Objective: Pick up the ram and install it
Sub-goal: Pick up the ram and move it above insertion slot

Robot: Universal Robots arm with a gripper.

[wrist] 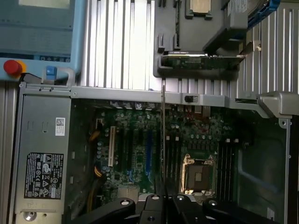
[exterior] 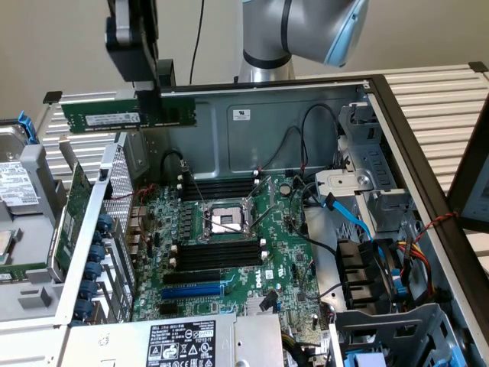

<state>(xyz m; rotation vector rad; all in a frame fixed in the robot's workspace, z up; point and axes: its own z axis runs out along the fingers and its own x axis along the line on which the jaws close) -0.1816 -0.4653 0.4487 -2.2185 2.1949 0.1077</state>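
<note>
Open computer case [exterior: 306,122] lies on its side on the slatted surface [exterior: 435,92] with the panel off. The motherboard [exterior: 286,252] faces up, so it can be reached from above. Power supply [exterior: 183,340] sits at the near end.

Two banks of black memory slots [exterior: 218,254] flank the CPU socket [exterior: 221,222]. From here they all look vacant; no stick is seated.

The ram [exterior: 92,117] is in the air, above the case's rim toward the exterior view's left and well apart from the slots. Its long edge is level and the board stands on edge. I judge it is carried this way so the contact edge can meet a slot squarely. In the wrist view the ram [wrist: 163,140] shows edge-on as a thin line running parallel to the slots below.

Gripper [exterior: 150,115] hangs straight down from the arm. Its fingers [exterior: 150,95] are clamped on the stick's two flat faces, off-centre toward the exterior view's right. The gap between them is no more than the board's thickness. They touch nothing else.
</note>
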